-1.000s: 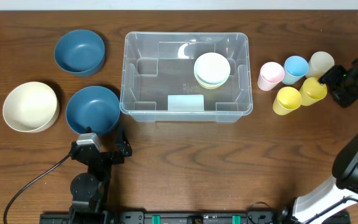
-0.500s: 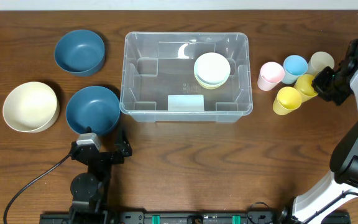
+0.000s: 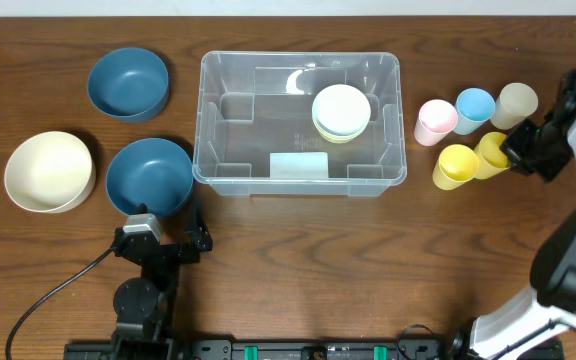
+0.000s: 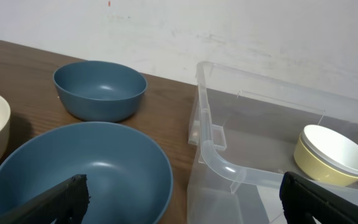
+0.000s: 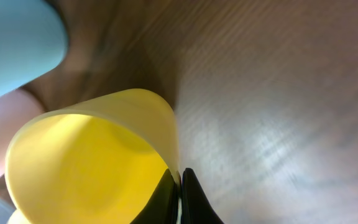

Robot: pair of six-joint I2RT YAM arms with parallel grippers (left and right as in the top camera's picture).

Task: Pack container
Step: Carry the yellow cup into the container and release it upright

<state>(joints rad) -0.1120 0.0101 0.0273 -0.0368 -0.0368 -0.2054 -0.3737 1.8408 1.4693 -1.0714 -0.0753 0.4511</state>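
The clear container [image 3: 298,58] sits mid-table with its pale label [image 3: 298,165] on the near wall and a small stack of pale bowls [image 3: 341,112] inside. In the left wrist view its corner rim [image 4: 219,160] is close ahead. My right gripper [image 3: 513,151] is shut on the rim of a yellow cup [image 3: 491,153] to the right of the container. The right wrist view shows the jaws of the right gripper [image 5: 180,193] pinching the wall of that yellow cup [image 5: 92,162]. My left gripper [image 4: 185,202] stands open at the near left, holding nothing, over a blue bowl [image 4: 79,174].
A second yellow cup [image 3: 455,165], a pink cup [image 3: 435,122], a light blue cup [image 3: 475,107] and a beige cup [image 3: 516,102] cluster by the held one. Left of the container stand two blue bowls [image 3: 128,83] [image 3: 149,176] and a cream bowl [image 3: 49,171].
My right gripper came in from the right, moved level to the yellow cup and shut on its rim. Both yellow cups shifted slightly left. The left arm has not moved.
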